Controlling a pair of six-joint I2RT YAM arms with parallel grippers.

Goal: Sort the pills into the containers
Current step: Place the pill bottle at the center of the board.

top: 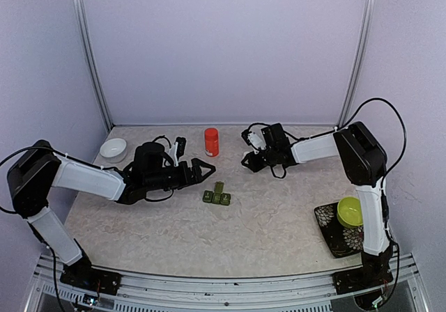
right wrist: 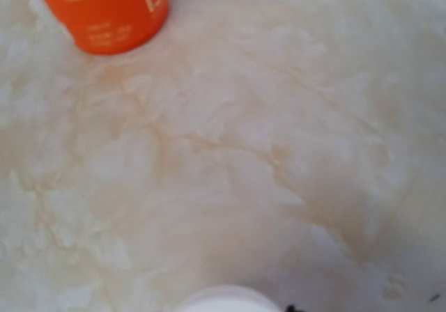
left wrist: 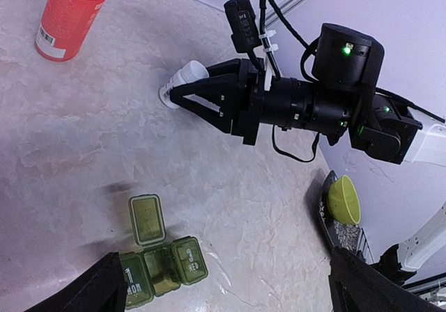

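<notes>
Nearest, mid-table: dark green pill box (top: 217, 198), one lid flipped open toward the far side. Just beyond, leftward: left gripper (top: 204, 168), fingers spread wide. Farther right: right gripper (left wrist: 169, 96), seemingly pinching a small white cap (left wrist: 187, 76). Farthest: red-orange bottle (top: 211, 142), upright.

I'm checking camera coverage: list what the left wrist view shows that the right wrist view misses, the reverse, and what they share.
Only the left wrist view: the dark green pill box with one lid flipped open, the lime-green bowl, the right gripper closed on a small white object, and the open left gripper. Only the right wrist view: nothing extra; it is a blurred close-up. Both: the red-orange bottle, the marbled table, and apparently that white object, a sliver at the right wrist view's bottom edge.
</notes>
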